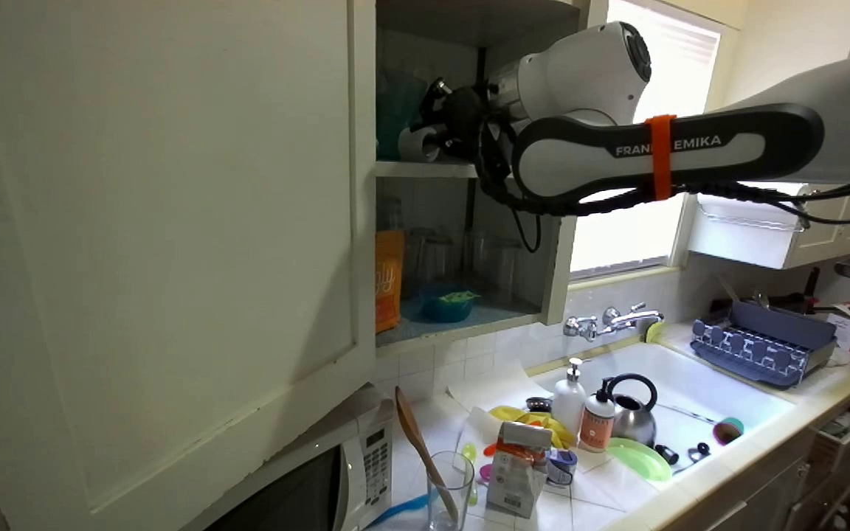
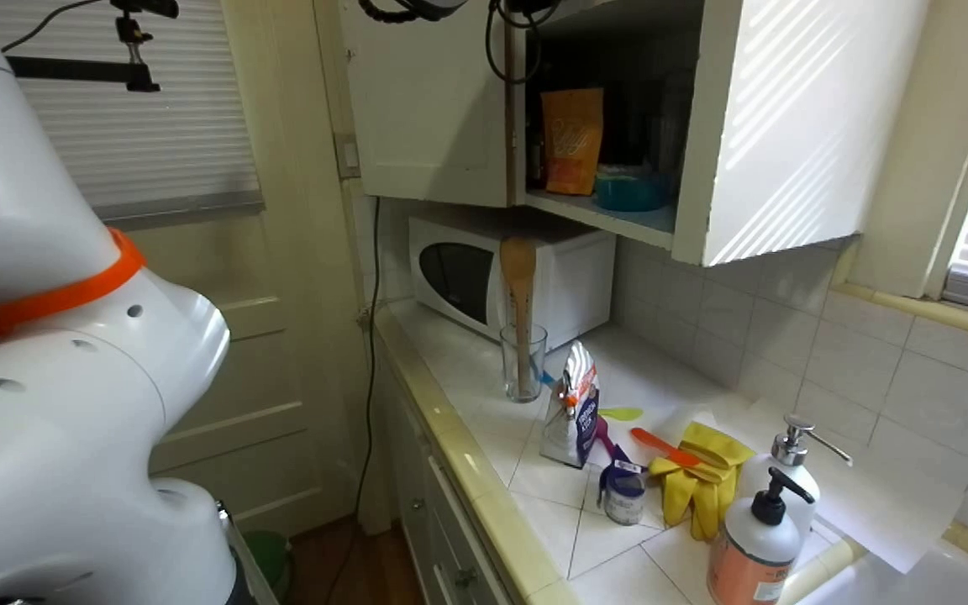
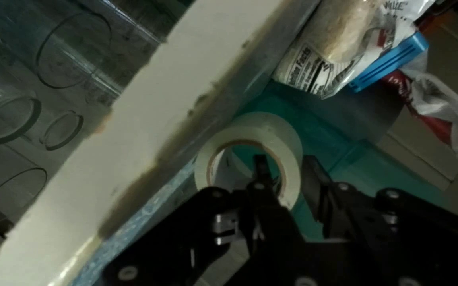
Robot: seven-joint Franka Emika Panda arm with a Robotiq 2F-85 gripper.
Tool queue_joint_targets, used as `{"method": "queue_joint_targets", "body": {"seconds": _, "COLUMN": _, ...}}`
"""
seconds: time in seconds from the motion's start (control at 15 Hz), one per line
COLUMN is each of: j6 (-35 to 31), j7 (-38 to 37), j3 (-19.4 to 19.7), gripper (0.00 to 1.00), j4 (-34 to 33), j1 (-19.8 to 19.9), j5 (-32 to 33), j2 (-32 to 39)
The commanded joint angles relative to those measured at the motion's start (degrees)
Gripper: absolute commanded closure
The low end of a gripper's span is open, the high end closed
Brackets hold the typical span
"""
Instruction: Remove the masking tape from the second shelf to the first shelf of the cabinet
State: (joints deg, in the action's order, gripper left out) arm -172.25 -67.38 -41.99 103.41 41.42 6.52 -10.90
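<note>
The masking tape [image 3: 249, 135], a pale roll with a brownish core, stands on the second shelf [image 1: 425, 169] of the white cabinet [image 1: 559, 273]. It also shows in an exterior view [image 1: 415, 146]. In the wrist view my gripper [image 3: 285, 163] has one finger inside the roll's hole and the other just outside its wall. A gap shows between the inner finger and the ring, so the jaws are open around the wall. In an exterior view the gripper [image 1: 429, 131] is above the second shelf's front edge. The first shelf [image 1: 462, 324] is below.
The first shelf holds an orange pouch [image 1: 389, 280], a teal bowl [image 1: 446, 306] and several clear glasses [image 3: 70, 51]. A teal container [image 3: 372, 178] and clipped food bag [image 3: 332, 47] are behind the tape. The open door [image 1: 174, 221] hangs beside; the microwave [image 2: 568, 277] is below.
</note>
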Motion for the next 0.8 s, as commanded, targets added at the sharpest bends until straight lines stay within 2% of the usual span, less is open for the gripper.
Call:
{"method": "queue_joint_targets", "body": {"seconds": 0.0, "j6": 0.1, "j7": -1.2, "j3": -1.7, "gripper": 0.95, "j4": -1.8, "j1": 1.9, "j5": 2.5, "j2": 1.7}}
{"method": "queue_joint_targets", "body": {"seconds": 0.07, "j6": 0.1, "j7": -1.3, "j3": -1.9, "gripper": 1.00, "j4": -1.8, "j1": 2.0, "j5": 2.6, "j2": 1.7}}
{"method": "queue_joint_targets", "body": {"seconds": 0.4, "j6": 2.2, "j7": -1.2, "j3": -1.4, "gripper": 0.96, "j4": -0.8, "j1": 0.1, "j5": -0.4, "j2": 0.3}}
{"method": "queue_joint_targets", "body": {"seconds": 0.73, "j6": 4.0, "j7": -1.2, "j3": 0.4, "gripper": 0.96, "j4": 2.0, "j1": -4.4, "j5": -6.4, "j2": -4.5}}
